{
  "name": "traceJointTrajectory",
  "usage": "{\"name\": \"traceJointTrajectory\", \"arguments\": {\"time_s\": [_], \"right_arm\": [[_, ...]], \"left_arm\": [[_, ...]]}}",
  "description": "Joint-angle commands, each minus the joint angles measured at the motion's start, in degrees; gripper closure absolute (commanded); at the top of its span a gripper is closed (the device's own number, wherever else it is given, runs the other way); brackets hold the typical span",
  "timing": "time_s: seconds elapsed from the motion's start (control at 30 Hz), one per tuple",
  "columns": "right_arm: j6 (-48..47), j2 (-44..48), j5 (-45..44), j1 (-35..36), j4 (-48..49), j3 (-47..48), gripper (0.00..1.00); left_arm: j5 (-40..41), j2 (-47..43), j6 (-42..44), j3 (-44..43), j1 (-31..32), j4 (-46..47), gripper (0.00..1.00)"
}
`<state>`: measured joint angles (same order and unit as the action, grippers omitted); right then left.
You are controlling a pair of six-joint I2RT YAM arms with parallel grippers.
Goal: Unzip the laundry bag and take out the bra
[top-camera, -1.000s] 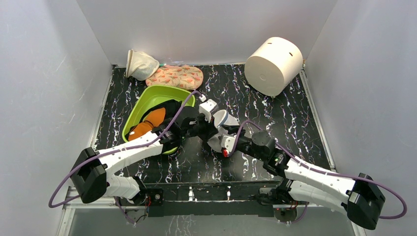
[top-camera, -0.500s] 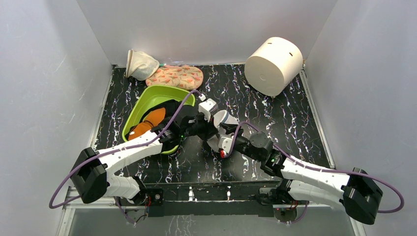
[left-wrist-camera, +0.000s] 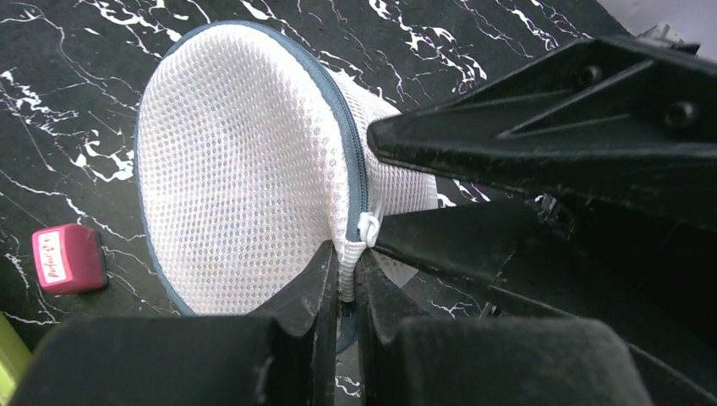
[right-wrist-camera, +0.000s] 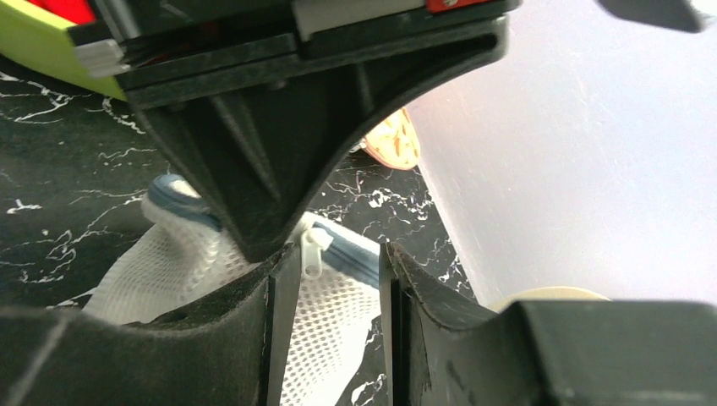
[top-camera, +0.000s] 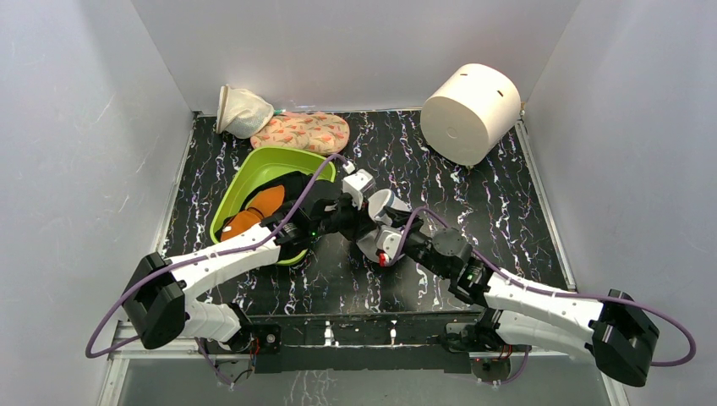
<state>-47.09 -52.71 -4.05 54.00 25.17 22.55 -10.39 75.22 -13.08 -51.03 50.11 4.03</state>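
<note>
The laundry bag (left-wrist-camera: 245,161), a round white mesh dome with a dark zip line, lies on its side mid-table; in the top view (top-camera: 380,203) the two grippers hide most of it. My left gripper (left-wrist-camera: 345,279) is shut on a mesh fold at the zip's end, just below the white zip pull (left-wrist-camera: 369,228). My right gripper (right-wrist-camera: 334,279) is open. The zip pull (right-wrist-camera: 312,249) sits between its fingers, close to the left finger (right-wrist-camera: 283,296). In the top view the left gripper (top-camera: 363,222) and right gripper (top-camera: 379,233) meet at the bag. The bra is hidden.
A green bowl (top-camera: 262,165) with orange and black clothes sits left of the bag. A cream cone mesh pouch (top-camera: 241,110) and a patterned pad (top-camera: 304,131) lie at the back left. A big white cylinder (top-camera: 469,110) lies at the back right. A small red block (left-wrist-camera: 68,258) is beside the bag.
My right arm has moved left and forward, bringing its gripper closer in on the bag's zip. The left gripper has kept its hold and barely moved.
</note>
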Motion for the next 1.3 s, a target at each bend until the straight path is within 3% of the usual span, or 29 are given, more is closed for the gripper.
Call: {"name": "traceJointTrajectory", "arguments": {"time_s": [0.0,0.7,1.27], "right_arm": [[0.0,2.1,-1.9,0.0,4.7,-0.7,0.63],[3.2,1.2,2.5,-0.1,2.9,-1.5,0.80],[8.0,-1.8,-1.0,0.0,7.3,-1.7,0.90]], "left_arm": [[-2.7,0.0,-0.5,-2.5,0.3,0.6,1.00],[-1.9,-0.2,-0.3,-2.5,0.4,0.3,1.00],[-2.4,-0.3,0.4,-2.5,0.3,0.3,1.00]]}}
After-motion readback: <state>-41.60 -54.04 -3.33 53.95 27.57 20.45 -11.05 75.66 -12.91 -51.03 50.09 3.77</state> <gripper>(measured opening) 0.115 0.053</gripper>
